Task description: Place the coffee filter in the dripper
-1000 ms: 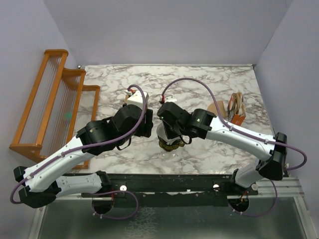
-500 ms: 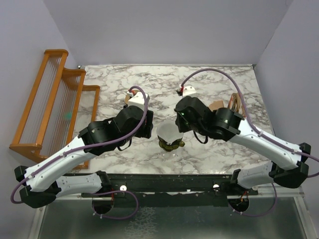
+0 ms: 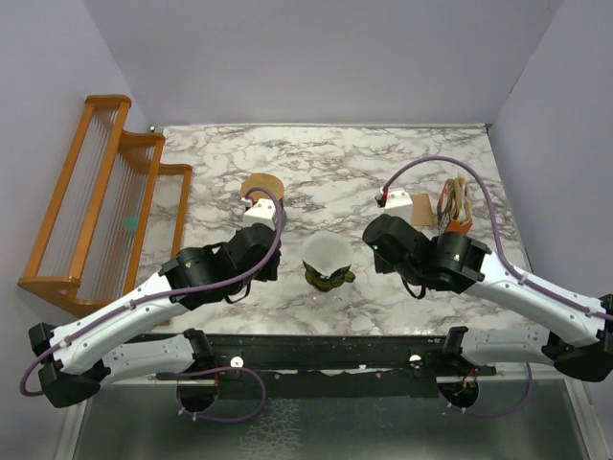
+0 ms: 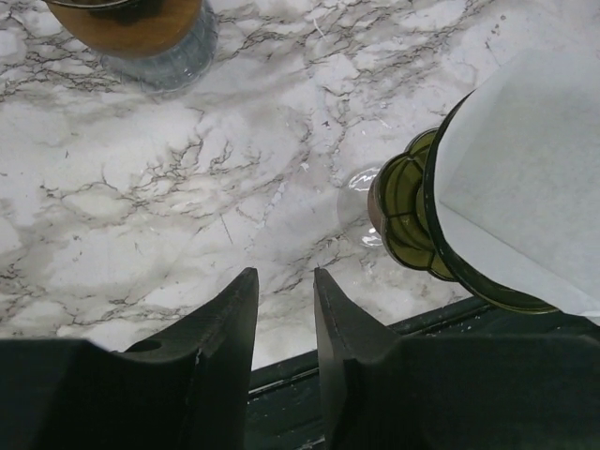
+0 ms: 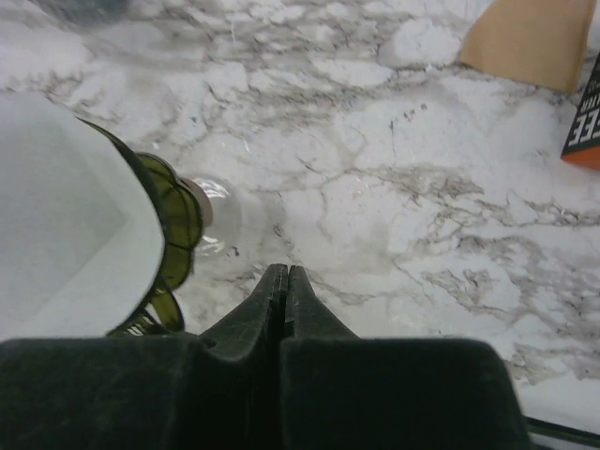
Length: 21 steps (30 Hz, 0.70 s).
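**Both grippers empty, flanking the dripper with the filter seated in it.**
The left gripper [image 4: 283,281] is parted by a narrow gap and grasps nothing. The right gripper [image 5: 281,274] is clenched, finger against finger, also on nothing. Neither touches the dripper [image 3: 330,279]. The left arm reaches diagonally from the near left corner, its wrist just left of the dripper. The right arm comes in from the near right corner, its wrist to the dripper's right. The coffee filter [image 3: 326,254] sits inside the dripper, its white rim standing above the green mouth, close to the middle of the near edge of the counter [image 3: 383,153]. A brown disc [image 3: 261,184] lies beyond the left wrist. An orange box [image 3: 453,206] and a tan paper piece [image 5: 525,37] lie toward the right edge. A wooden rack [image 3: 96,192] stands off the left edge.
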Motion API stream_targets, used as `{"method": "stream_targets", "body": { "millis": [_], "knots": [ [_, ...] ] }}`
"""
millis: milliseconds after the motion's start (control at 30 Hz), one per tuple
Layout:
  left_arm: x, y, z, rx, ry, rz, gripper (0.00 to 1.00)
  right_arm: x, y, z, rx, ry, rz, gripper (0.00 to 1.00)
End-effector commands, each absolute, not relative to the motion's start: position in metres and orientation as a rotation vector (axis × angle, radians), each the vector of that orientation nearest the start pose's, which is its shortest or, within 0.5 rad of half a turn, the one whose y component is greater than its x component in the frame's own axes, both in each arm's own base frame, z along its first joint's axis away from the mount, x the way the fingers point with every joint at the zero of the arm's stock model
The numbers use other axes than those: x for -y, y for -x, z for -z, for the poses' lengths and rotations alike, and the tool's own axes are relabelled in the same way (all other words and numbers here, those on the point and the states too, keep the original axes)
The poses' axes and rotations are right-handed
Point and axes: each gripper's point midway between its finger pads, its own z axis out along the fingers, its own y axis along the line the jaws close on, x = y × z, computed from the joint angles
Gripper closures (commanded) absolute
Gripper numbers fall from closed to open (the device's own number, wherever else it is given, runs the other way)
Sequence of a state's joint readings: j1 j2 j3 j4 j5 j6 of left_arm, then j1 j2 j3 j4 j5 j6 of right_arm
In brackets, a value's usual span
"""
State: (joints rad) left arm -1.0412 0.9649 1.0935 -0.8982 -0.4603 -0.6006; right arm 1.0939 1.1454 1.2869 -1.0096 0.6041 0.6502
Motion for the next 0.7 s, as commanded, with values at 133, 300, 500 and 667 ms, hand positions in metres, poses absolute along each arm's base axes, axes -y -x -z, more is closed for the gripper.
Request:
{"method": "stream_targets", "body": {
  "millis": [133,300,500,667],
  "knots": [
    [0.185,-0.173,-0.209,-2.271,-0.188,0.367,0.6,-0.192,-0.164,-0.181,-2.395,0.145,-0.276,1.0],
    [0.177,-0.173,-0.201,-2.27,-0.175,0.33,0.47,-0.21,-0.143,-0.145,-2.481,0.109,-0.466,1.0],
    [0.166,-0.175,-0.204,-2.23,-0.145,0.308,0.37,-0.23,-0.127,-0.115,-2.534,0.038,-0.668,1.0],
    [0.152,-0.179,-0.21,-2.177,-0.101,0.286,0.25,-0.251,-0.122,-0.097,-2.535,-0.049,-0.88,0.99]
  ]
}}
